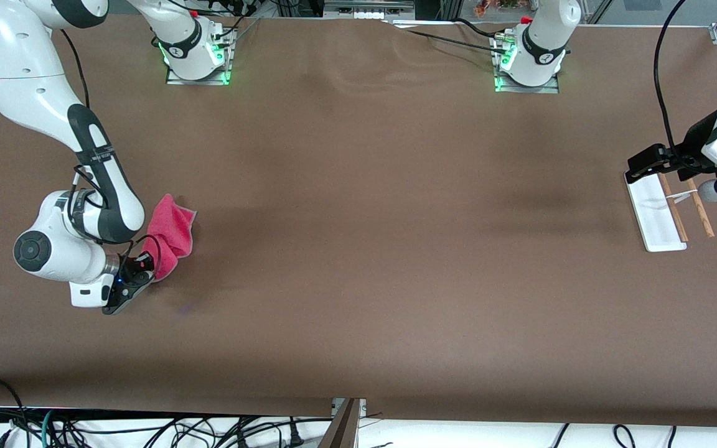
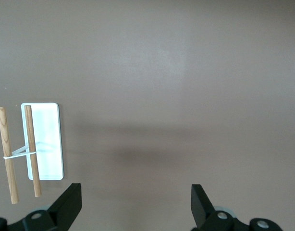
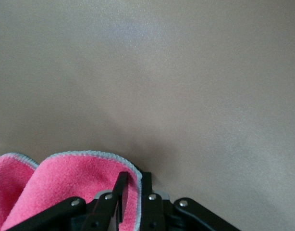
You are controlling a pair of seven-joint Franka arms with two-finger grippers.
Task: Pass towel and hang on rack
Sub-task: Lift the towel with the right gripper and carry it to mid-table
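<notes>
The bench (image 1: 358, 249) is the largest thing here: a broad, flat top under a matt brown covering, slightly rippled toward the edge where the arm bases stand; it gives a plain, soft-looking surface for the cloth work.

The rack (image 1: 666, 211) stands near the bench edge at the left arm's end, well apart from the towel; its flat white rectangular base looks smooth and glossy, and its two thin round wooden rods (image 2: 31, 150) run parallel, tied by a slim white crosspiece, so a cloth can be draped across them; whether the rods sit level or slanted I cannot tell from above.

The left gripper (image 1: 635, 167) hovers over the rack's end nearest the bases, its black fingers (image 2: 68, 204) spread wide with nothing between them; that posture suits an arm waiting to receive a handover.

The towel (image 1: 170, 235) is at the right arm's end of the bench, roughly midway between the bases' edge and the camera's edge; it is pink-red terry, fuzzy and limp, with a thin grey hem (image 3: 85, 154), bunched into loose folds.

The right gripper (image 1: 137, 274) pinches one hem of it between narrow black fingers; the folds appear to rest on the bench beside that grip.
</notes>
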